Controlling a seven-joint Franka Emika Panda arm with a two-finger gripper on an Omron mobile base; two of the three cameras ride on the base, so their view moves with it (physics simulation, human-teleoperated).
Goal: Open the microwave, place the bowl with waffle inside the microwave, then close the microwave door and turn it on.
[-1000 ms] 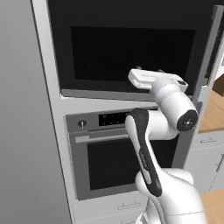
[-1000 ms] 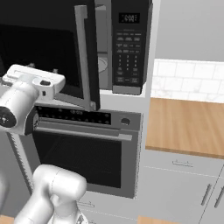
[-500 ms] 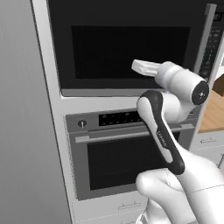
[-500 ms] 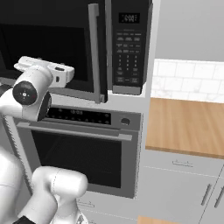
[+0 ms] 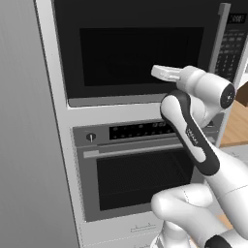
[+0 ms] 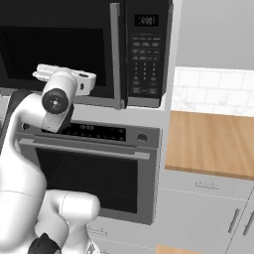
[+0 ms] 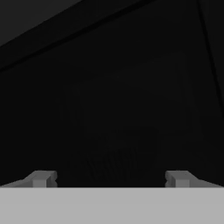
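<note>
The microwave (image 6: 147,54) is a black built-in box with a keypad and small display at its right. The microwave door (image 5: 140,48) lies flush or nearly flush against the box. Its grey bar handle (image 6: 116,54) stands beside the keypad. My gripper (image 7: 110,179) points at the dark door glass from close by. Its fingertips (image 7: 41,178) are wide apart with nothing between them, so it is open. The white hand (image 5: 164,72) hovers before the lower right of the window; from the other side the hand (image 6: 59,77) sits left of the handle. The bowl and the waffle are out of view.
A silver oven (image 5: 135,164) with a horizontal handle sits right under the microwave. A wooden counter (image 6: 213,144) with a white tiled wall behind it lies to the right, with grey drawers (image 6: 208,208) beneath. A tall grey panel (image 5: 24,145) borders the left.
The microwave door has swung from ajar to nearly closed against the box. My hand has followed it in toward the glass, rising a little. The jaws have stayed open.
</note>
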